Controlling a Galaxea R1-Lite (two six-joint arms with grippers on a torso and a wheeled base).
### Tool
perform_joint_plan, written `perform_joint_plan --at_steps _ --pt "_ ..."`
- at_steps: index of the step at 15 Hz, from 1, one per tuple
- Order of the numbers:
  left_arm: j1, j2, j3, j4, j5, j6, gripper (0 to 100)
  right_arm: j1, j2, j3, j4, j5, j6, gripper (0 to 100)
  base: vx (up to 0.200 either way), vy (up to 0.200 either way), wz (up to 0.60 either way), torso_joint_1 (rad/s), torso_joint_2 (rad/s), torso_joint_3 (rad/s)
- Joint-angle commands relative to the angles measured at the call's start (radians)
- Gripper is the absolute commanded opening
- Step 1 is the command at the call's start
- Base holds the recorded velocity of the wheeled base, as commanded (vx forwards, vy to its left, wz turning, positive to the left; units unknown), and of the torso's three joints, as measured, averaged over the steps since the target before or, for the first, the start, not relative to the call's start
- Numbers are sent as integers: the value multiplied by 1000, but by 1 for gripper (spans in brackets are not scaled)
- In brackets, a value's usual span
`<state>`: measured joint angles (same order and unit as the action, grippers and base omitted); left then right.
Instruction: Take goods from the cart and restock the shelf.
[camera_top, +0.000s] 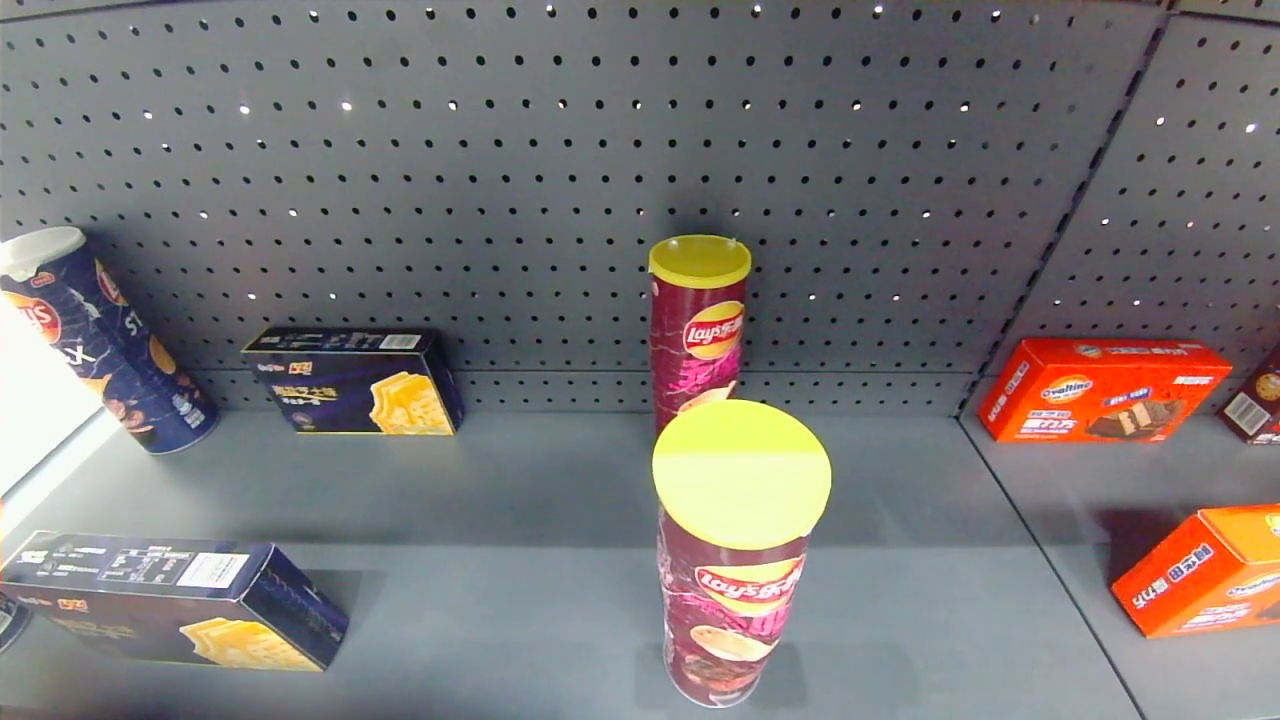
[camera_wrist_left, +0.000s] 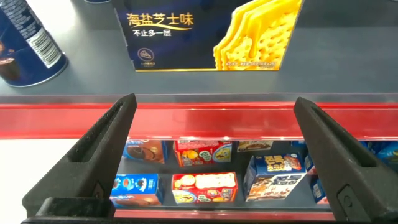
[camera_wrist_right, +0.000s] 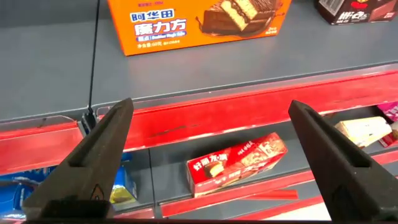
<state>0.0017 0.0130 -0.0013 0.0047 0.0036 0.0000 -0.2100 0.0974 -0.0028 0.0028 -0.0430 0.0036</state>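
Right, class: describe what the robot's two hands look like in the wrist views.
The left hand has two matt black fingers, wedge-shaped and tapering to narrow tips, each with moulded edge lines. The right hand has the same black tapering fingers, one bearing a small triangular mark.

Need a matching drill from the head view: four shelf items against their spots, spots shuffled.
Items:
1. blue can
2. front purple can
3. red box
4. front cracker box

Spots:
a. middle of the shelf, near its front edge, upright
b. far left, at the back panel
c. front left, standing on its long narrow side
d. right bay, at the back panel

Pairs: 1-b, 2-a, 3-d, 4-c.
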Motion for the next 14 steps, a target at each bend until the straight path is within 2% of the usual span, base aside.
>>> perform_joint_plan --at_steps 1,4,6,8,10,11,14 --pt "0 1 1 0 3 -3 100 0 -1 3 0 0 -1 100 0 0 0 0 0 0" --pt "-2 1 0 3 -8 2 100 6 2 0 8 0 -1 100 0 0 0 0 0 0" --pt "0 1 0 0 -8 2 100 115 28 0 8 0 -1 100 0 0 0 0 0 0" --pt "0 1 0 0 -8 2 100 119 5 3 -3 0 -1 100 0 0 0 0 0 0" --pt "0 1 1 0 -5 2 100 231 -97 3 -3 3 -2 100 0 0 0 0 0 0" --pt "0 1 1 0 -5 0 100 202 -97 3 -4 3 -4 100 0 0 0 0 0 0" --pt "0 1 1 0 -8 3 100 212 -97 3 -3 5 -4 100 0 0 0 0 0 0"
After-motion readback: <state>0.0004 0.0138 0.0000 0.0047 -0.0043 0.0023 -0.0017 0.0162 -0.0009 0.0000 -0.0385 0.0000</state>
